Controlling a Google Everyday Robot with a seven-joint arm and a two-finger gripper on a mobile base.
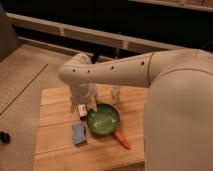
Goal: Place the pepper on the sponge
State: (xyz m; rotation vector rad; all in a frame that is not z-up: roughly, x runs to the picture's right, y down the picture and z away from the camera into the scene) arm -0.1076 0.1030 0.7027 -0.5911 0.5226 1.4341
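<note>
My arm [125, 70]: biggest thing in shot. It sweeps in from the right, white and bulky, bends at the elbow over the far left part of the table and drops straight down.
Table [55, 150]: pale wooden planks carrying everything else, with speckled floor to its left.
Green bowl [103, 120]: round and upright near the table's middle, just right of where I hang.
My gripper [86, 105]: well above the table at the end of the downward link, at the bowl's far-left rim and beyond the sponge.
Grip state: I honestly cannot tell whether it is wide or narrow, and I cannot make out anything held.
Sponge [79, 133]: flat blue-grey pad lying left of the bowl, nearer the camera than my gripper, its top bare.
Pepper [121, 139]: orange-red and tapered, lying on the wood at the bowl's near-right edge, so the bowl sits between it and the sponge.
Packet [82, 112]: narrow and whitish with a dark end, just beneath my gripper and just beyond the sponge.
</note>
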